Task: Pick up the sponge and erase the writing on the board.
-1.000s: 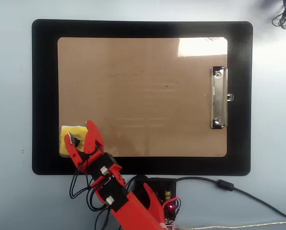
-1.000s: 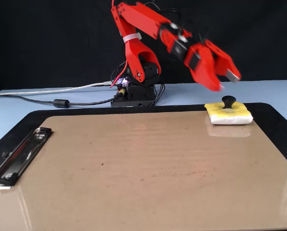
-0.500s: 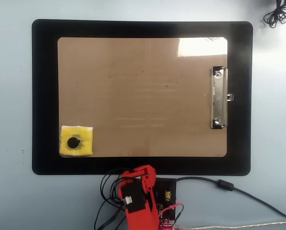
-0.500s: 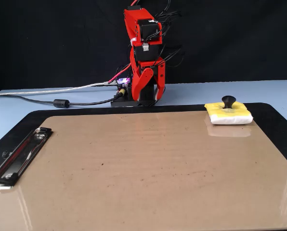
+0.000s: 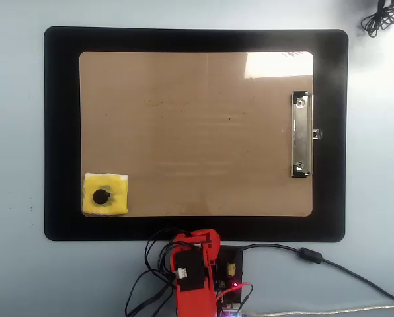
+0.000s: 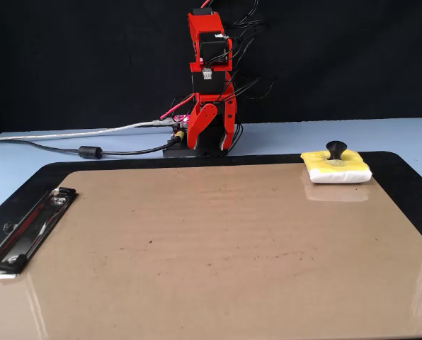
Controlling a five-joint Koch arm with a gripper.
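The yellow sponge (image 5: 118, 198) with its black knob lies flat on the board's (image 5: 197, 132) lower left corner in the overhead view. In the fixed view the sponge (image 6: 336, 170) rests at the far right of the board (image 6: 211, 248). No writing is in view; the tan surface shows only faint smudges. My red arm is folded upright over its base, well away from the sponge. The gripper (image 6: 219, 142) points down at the base with its jaws close together and nothing between them. From overhead the gripper (image 5: 207, 239) sits just below the mat's lower edge.
A black mat (image 5: 61, 132) frames the board. The silver clip (image 5: 301, 134) lies at the board's right edge overhead and is the clip (image 6: 27, 230) at the near left in the fixed view. A black cable (image 5: 316, 257) runs from the base. A cable coil (image 5: 382, 16) lies top right.
One second ago the open gripper hovered over the sponge. The arm then pulled back and folded over its base, and the jaws have drawn closer. The sponge stayed put.
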